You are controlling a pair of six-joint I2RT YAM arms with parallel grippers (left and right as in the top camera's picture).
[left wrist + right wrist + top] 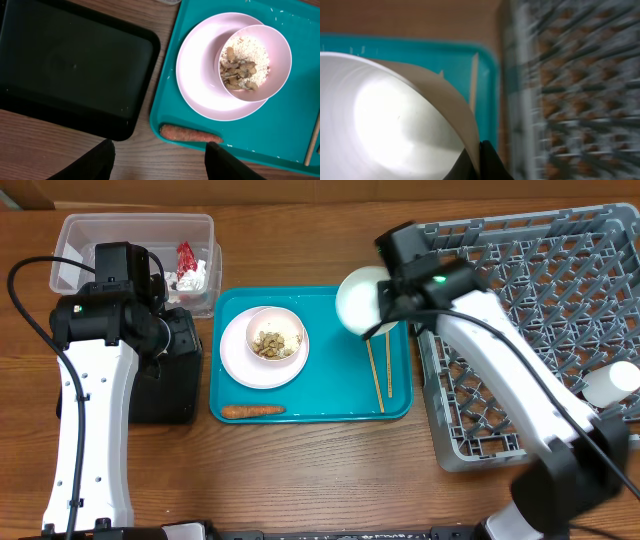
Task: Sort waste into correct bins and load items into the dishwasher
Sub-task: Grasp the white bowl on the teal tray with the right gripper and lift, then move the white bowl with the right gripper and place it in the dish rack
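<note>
Your white bowl (358, 300) hangs tilted over the teal tray's (330, 402) far right corner, beside the dish rack (530, 330), rim pinched in your right gripper's (480, 162) closed fingers. Your left gripper (160, 162) gapes, holding nothing, with the carrot stick (190, 134) just ahead

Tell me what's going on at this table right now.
The right gripper is shut on the rim of an empty white round bowl at the corner of the teal plastic tray, beside the grey plastic dish rack. The left gripper hangs open near the shallow black tray and orange carrot stick. Thin wooden chopsticks lie on the teal tray.
</note>
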